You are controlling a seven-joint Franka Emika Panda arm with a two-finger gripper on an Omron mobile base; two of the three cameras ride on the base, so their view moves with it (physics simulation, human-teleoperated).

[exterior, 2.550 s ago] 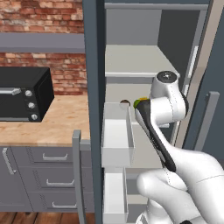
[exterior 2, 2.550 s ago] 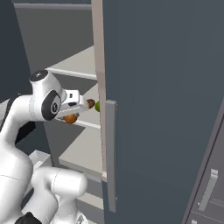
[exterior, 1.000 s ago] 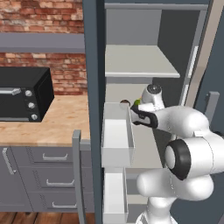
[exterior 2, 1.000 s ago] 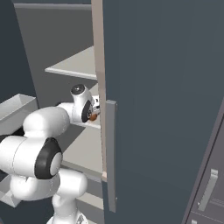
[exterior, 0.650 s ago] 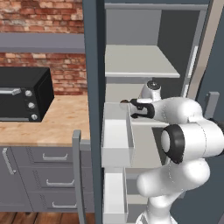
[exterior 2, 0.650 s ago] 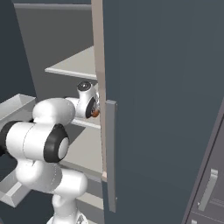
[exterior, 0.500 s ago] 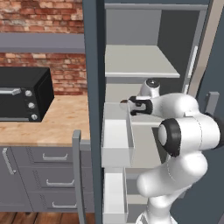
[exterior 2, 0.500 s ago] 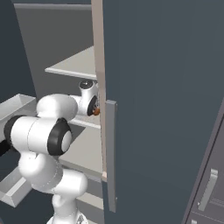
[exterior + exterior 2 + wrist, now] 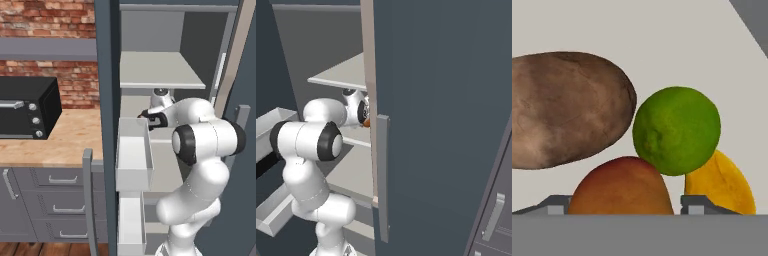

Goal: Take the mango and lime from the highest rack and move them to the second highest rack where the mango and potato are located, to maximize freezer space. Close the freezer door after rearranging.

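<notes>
Fruit grouped on 2nd highest rack (image 9: 677, 45): reddish mango (image 9: 621, 186), lime (image 9: 677, 131), potato (image 9: 567, 115), yellow mango (image 9: 722, 184) touching. Hand (image 9: 623, 206) straddles reddish mango, grip can't be told. Highest rack (image 9: 157, 70) looks bare; freezer door (image 9: 441, 115) open, closing prob. left.

1. Lime (image 9: 677, 130): bright green, faintly mottled.
2. Potato (image 9: 567, 107): dull brown, cracked and blotchy.
3. Near mango (image 9: 619, 187): reddish-orange.
4. Far mango (image 9: 722, 185): yellow-orange.
5. Freezer door (image 9: 441, 110): slate blue-grey, beige rim.

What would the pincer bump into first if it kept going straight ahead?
Most likely the reddish-orange mango, which sits right between the pincer tips. Beyond it lie the lime and the potato, though depth is hard to judge.
</notes>
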